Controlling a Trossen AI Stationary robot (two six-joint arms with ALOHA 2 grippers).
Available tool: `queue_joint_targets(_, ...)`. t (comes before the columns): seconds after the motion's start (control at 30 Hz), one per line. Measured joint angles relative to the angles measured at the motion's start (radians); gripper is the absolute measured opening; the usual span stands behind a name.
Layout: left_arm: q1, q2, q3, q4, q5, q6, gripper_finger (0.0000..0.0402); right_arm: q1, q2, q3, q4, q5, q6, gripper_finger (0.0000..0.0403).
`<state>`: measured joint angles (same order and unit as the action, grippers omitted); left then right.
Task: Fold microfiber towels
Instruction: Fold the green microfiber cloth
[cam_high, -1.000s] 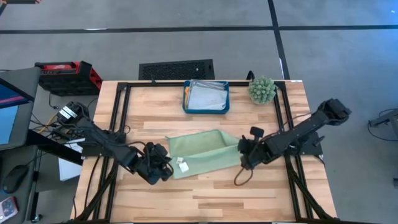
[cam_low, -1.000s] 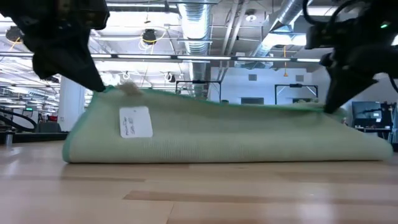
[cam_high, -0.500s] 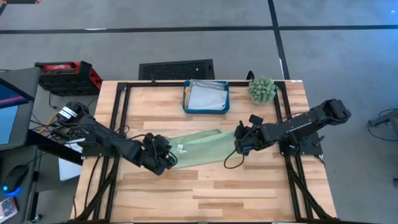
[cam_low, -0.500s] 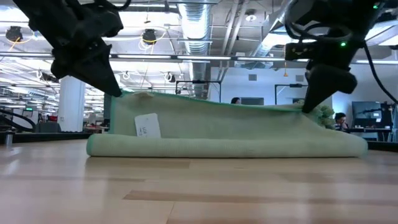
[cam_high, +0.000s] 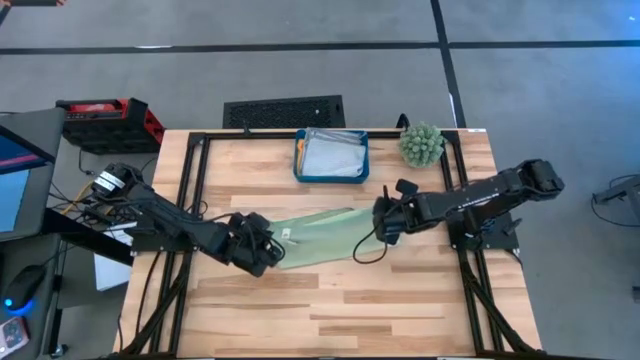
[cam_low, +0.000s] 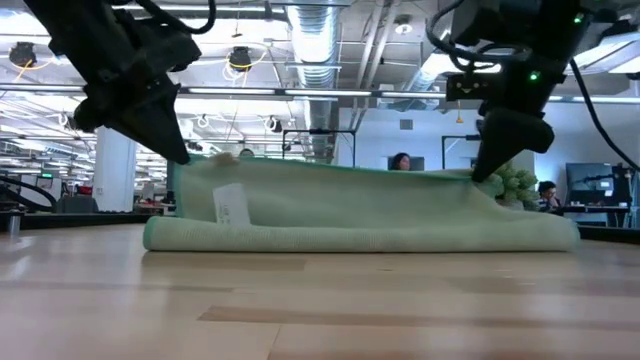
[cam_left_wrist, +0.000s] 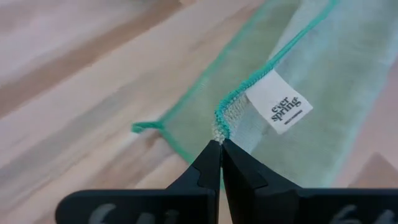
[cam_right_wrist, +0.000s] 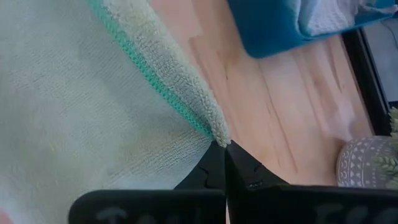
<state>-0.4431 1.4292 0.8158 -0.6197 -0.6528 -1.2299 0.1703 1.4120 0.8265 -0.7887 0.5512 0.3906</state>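
Observation:
A light green microfiber towel (cam_high: 315, 238) lies folded over at the table's middle. Its fold (cam_low: 360, 238) rests on the wood toward the near edge, and the upper layer is held up at both ends. My left gripper (cam_high: 272, 250) is shut on the towel's left raised corner. My right gripper (cam_high: 379, 228) is shut on its right raised corner. In the low view the left gripper (cam_low: 180, 155) and the right gripper (cam_low: 478, 175) hold the upper edge above the table. Pale grey-blue towels (cam_high: 332, 153) lie in a teal tray (cam_high: 299, 160). My left gripper pinches the corner with the teal hem (cam_left_wrist: 219, 127), beside the white label (cam_left_wrist: 278, 104), between its two fingertips. It comes slanting down from the table's left. The corner is lifted, and a lower corner (cam_left_wrist: 148, 127) lies on the wood. My right gripper pinches the tip of the hemmed corner (cam_right_wrist: 216, 130) between its fingertips, slanting down from the table's right. That corner is raised off the table. The upper edge (cam_low: 330, 165) runs nearly straight between the two grippers.
The teal tray stands at the far edge, just beyond the towel. A spiky green plant (cam_high: 421, 143) in a grey pot stands at the far right. A dark cable loop (cam_high: 366, 250) hangs below my right gripper. Bare wood (cam_high: 330, 310) stretches toward the near edge.
Both grippers have gone toward the far edge and a little toward each other, carrying the raised corners with them. The upper layer has come over the layer on the table. The fold has rolled away from the near edge, so the towel looks narrower from above.

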Motion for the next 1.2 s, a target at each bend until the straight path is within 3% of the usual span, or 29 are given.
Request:
queue_joint_targets(0.13,0.003,0.0,0.0,-0.056,-0.041,-0.043,0.0,-0.024,0.0,0.0,0.023,0.0,-0.007,0.0008)
queue_joint_targets(0.53,0.037,0.0,0.0,-0.062,-0.014,-0.003,0.0012,-0.08,0.0,0.0,0.023,-0.005,-0.007,0.0025)
queue_joint_targets(0.9,0.092,0.0,0.0,-0.065,-0.003,0.017,0.0095,-0.122,0.0,0.0,0.043,-0.019,-0.007,0.0098)
queue_joint_targets(1.2,0.103,0.0,0.0,-0.063,0.022,0.007,0.0157,-0.146,0.0,0.0,0.043,-0.03,0.0,0.0202)
